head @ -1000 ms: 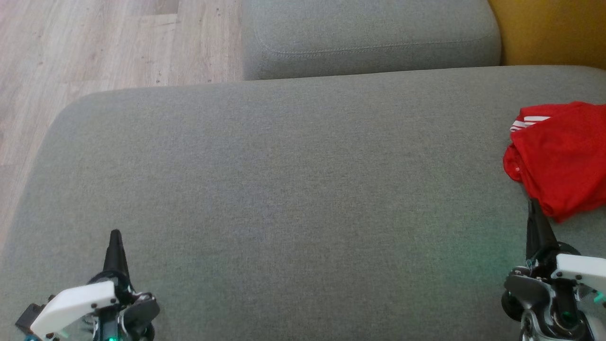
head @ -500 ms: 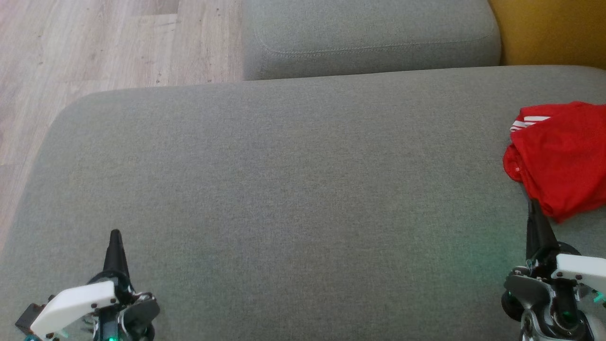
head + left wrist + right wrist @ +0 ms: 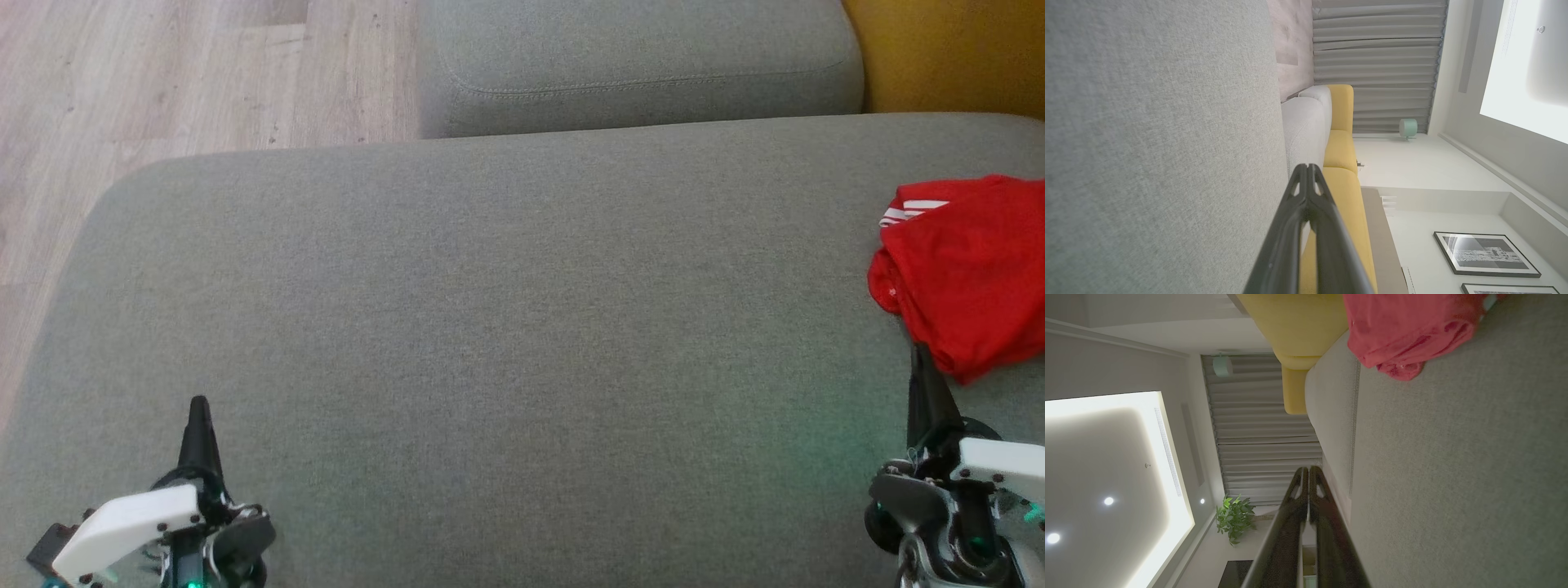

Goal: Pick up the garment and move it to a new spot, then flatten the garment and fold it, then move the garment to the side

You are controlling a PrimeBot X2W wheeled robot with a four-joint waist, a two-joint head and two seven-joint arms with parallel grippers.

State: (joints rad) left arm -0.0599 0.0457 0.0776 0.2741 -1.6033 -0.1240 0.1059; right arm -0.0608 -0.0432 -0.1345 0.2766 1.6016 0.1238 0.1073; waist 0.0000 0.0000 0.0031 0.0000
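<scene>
Head view, red garment (image 3: 967, 269) on cushion (image 3: 490, 310), right gripper (image 3: 921, 359) closed nearby

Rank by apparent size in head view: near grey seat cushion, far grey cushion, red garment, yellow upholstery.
1. near grey seat cushion
2. far grey cushion
3. red garment and yellow upholstery: about alike, both cropped at the frame edge, so unranked.

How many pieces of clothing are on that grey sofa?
1: a red garment at the cushion's right edge, ahead of the right hand. It runs out of frame; more could hide.
</scene>
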